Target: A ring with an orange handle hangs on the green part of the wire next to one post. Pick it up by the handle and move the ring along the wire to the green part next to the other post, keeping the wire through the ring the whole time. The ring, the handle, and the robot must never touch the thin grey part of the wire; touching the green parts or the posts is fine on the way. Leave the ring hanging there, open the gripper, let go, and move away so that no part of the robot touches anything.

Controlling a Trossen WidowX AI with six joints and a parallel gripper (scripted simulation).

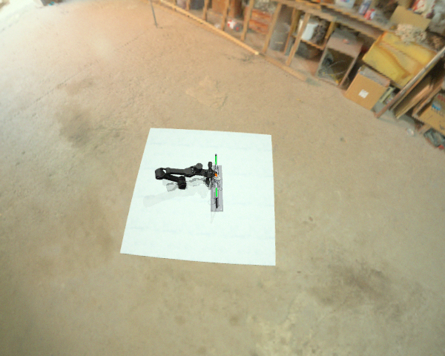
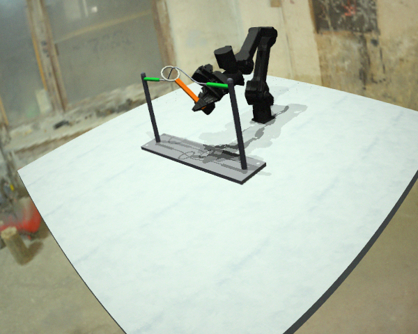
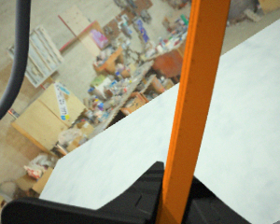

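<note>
My gripper (image 2: pixel 199 105) (image 3: pixel 167 170) is shut on the lower end of the orange handle (image 2: pixel 186 90) (image 3: pixel 196 93) (image 1: pixel 216 174). The handle slants up to the pale ring (image 2: pixel 161 73), upper left of the fingers in the exterior view. The ring is around the grey wire near its raised bend, just right of the left green part (image 2: pixel 151 79). I cannot tell whether ring and wire touch. The right green part (image 2: pixel 217 85) (image 1: pixel 216 192) joins the right post (image 2: pixel 237 125); the gripper body is behind it in the exterior view. The ring is outside the wrist view.
The left post (image 2: pixel 150 108) and right post stand on a grey base plate (image 2: pixel 187 160) on the white table top (image 2: pixel 166 233) (image 1: pixel 245 237). A dark grey curved bar (image 3: pixel 22 47), apparently the wire, crosses the wrist view's upper left.
</note>
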